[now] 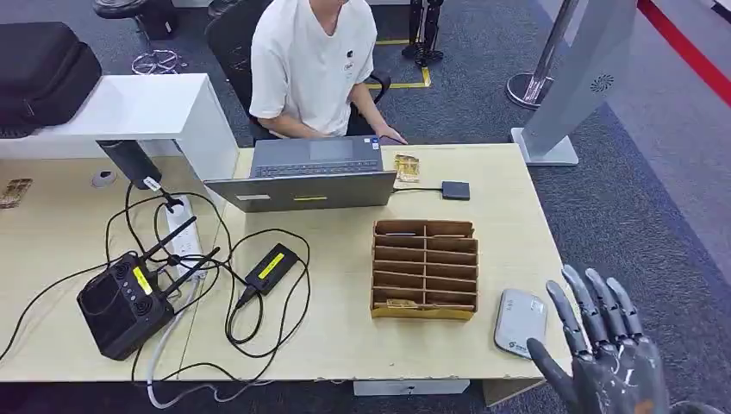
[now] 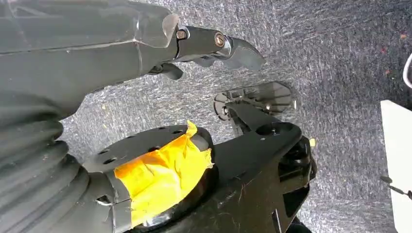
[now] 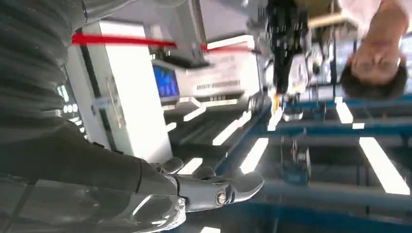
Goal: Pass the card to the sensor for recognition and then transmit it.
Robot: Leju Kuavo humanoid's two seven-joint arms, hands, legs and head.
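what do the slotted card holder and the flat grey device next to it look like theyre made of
The slotted card holder looks like brown corrugated cardboard: matte, with thin folded dividers and raw edges. The flat grey device beside it looks like moulded plastic with a smooth satin finish and rounded corners, though painted metal cannot be ruled out. The right hand hovers open near it, with dark glossy fingers.

The right hand [image 3: 214, 187] is empty, fingers extended toward ceiling lights [image 3: 379, 165].
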